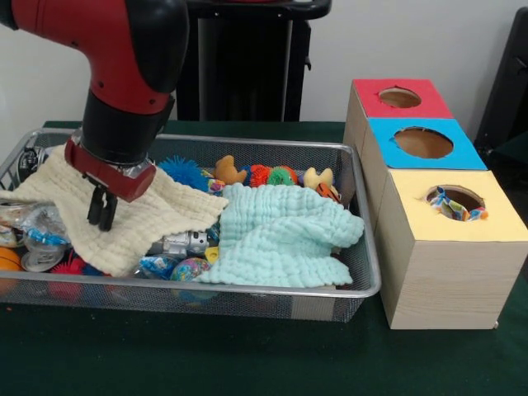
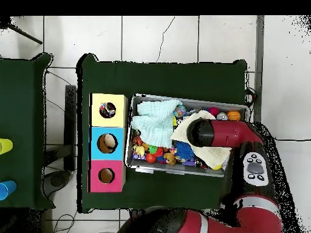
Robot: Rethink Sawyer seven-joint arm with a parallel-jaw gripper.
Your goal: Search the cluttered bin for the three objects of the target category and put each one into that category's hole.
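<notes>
- While my gripper (image 1: pixel 102 211) hangs nearly shut and empty right over the cream cloth (image 1: pixel 124 216), I see the toys lie under it.
- I see the holes in the boxes (image 1: pixel 433 198) sit far across the bin (image 1: pixel 363 272).

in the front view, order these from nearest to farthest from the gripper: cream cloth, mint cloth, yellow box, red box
1. cream cloth, right under the gripper
2. mint cloth, mid-bin, to the picture's right
3. yellow box, nearest of the boxes outside the bin
4. red box, at the row's far end

A dark green bench (image 1: pixel 247 363) stands on a white tiled floor (image 2: pixel 158 36); a pale wall (image 1: pixel 396 41) rises behind; a second green-covered table (image 2: pixel 21 127) stands beside.
</notes>
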